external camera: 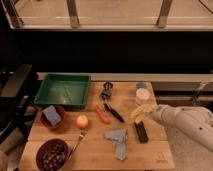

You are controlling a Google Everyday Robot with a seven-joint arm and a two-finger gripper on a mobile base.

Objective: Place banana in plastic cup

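The pale yellow banana (pixel 141 111) hangs above the table at the end of my white arm, which reaches in from the right. My gripper (pixel 148 113) is shut on it. The translucent plastic cup (pixel 143 95) stands upright on the wooden table just behind the banana, and its whitish rim is close to the fruit's upper end. The banana is in front of and slightly below the cup's rim, not inside it.
A green tray (pixel 64 90) sits at the back left. Also here are a brown bowl with a blue sponge (pixel 52 117), a round orange fruit (pixel 82 121), a carrot (pixel 102 115), a bowl of dark fruit (pixel 51 154), a fork (pixel 78 141), a grey cloth (pixel 117 140), a black block (pixel 141 131) and black tools (pixel 107 93).
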